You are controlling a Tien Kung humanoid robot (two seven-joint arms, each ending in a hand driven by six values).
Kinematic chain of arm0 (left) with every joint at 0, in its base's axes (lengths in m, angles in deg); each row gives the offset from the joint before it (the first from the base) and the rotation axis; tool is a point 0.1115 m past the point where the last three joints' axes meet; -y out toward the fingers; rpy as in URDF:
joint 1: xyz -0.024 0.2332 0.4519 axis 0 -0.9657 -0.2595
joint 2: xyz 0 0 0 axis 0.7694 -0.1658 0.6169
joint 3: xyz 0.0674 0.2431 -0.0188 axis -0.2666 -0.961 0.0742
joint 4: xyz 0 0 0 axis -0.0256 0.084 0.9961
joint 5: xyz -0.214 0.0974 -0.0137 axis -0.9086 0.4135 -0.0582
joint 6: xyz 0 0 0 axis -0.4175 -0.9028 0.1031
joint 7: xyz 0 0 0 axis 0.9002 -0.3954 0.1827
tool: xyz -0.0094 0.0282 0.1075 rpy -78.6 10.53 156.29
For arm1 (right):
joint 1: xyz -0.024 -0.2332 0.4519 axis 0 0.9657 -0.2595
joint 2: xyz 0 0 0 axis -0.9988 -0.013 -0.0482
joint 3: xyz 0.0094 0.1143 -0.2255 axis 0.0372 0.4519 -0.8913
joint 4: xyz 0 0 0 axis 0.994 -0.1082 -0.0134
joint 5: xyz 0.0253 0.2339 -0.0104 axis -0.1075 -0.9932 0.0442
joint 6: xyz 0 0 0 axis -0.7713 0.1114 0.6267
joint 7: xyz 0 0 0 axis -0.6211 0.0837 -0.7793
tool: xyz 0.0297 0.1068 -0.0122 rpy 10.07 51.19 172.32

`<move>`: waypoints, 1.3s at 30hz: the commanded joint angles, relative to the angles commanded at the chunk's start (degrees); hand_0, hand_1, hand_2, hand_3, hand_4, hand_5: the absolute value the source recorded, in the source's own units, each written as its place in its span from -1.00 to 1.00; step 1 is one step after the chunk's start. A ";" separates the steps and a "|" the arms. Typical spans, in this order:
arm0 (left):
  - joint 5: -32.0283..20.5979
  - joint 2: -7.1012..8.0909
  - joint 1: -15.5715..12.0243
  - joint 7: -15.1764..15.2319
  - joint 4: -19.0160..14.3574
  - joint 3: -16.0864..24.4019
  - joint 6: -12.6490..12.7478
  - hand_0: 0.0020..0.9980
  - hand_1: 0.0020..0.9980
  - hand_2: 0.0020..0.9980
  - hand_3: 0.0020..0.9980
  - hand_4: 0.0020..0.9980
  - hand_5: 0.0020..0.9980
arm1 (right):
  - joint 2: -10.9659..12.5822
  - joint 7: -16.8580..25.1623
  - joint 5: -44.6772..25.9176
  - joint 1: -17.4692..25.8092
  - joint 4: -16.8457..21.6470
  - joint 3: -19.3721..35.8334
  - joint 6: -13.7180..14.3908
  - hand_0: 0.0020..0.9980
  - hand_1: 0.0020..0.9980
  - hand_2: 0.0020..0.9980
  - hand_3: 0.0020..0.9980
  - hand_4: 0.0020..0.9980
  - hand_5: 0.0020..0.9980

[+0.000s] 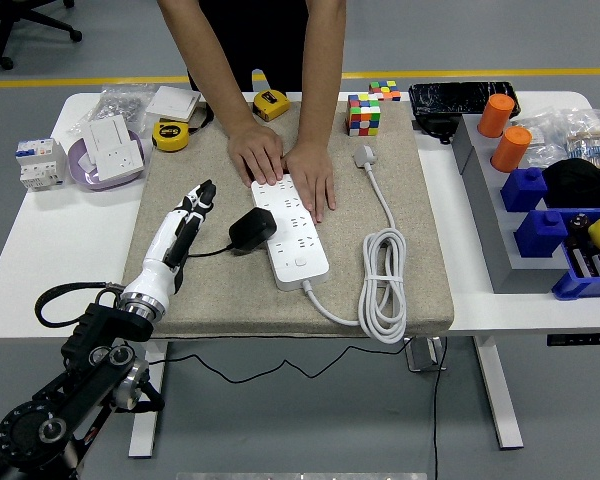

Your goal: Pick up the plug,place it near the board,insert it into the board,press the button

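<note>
We see one robot arm [75, 395]: black, built of chunky links with round joint housings, each showing a pale hub at its centre. A black cable [65, 300] loops out beside the wrist. A silver cuff [140, 298] joins the arm to the hand. The left hand [175, 240] is white-shelled, slim, with black fingers [202, 193] and black gaps between the shell plates.

Across the table we note a person [255, 45] in a dark top, forearms bare, no sleeves visible below the elbow. Nothing is worn on the person's hands [285, 165] that we can make out.
</note>
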 joint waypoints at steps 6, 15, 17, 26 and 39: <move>9.57 1.37 1.07 -1.75 1.29 -3.22 -0.97 1.00 1.00 1.00 0.93 1.00 1.00 | 0.10 -0.13 0.59 0.08 0.00 0.84 0.17 0.55 0.57 0.55 0.69 1.00 1.00; 19.52 1.47 2.87 -3.71 2.91 -6.67 -1.45 1.00 1.00 1.00 0.92 1.00 1.00 | 0.06 -0.10 0.54 -0.07 0.00 0.65 0.13 0.55 0.57 0.55 0.70 1.00 1.00; 21.56 1.37 3.55 -4.10 3.23 -7.26 -1.46 1.00 1.00 0.98 0.92 1.00 1.00 | 0.04 -0.12 0.65 -0.13 0.00 0.63 0.13 0.55 0.56 0.55 0.69 1.00 1.00; 25.40 1.25 6.96 -5.00 4.47 -10.40 -1.52 1.00 1.00 0.98 0.92 1.00 1.00 | 0.15 -0.23 1.25 -0.30 0.00 0.73 0.20 0.55 0.56 0.55 0.69 1.00 1.00; 29.72 1.88 11.75 -6.59 5.83 -15.91 -2.04 1.00 1.00 0.95 0.90 1.00 1.00 | 0.29 -0.41 2.59 -0.56 0.00 0.73 0.38 0.55 0.55 0.55 0.69 1.00 1.00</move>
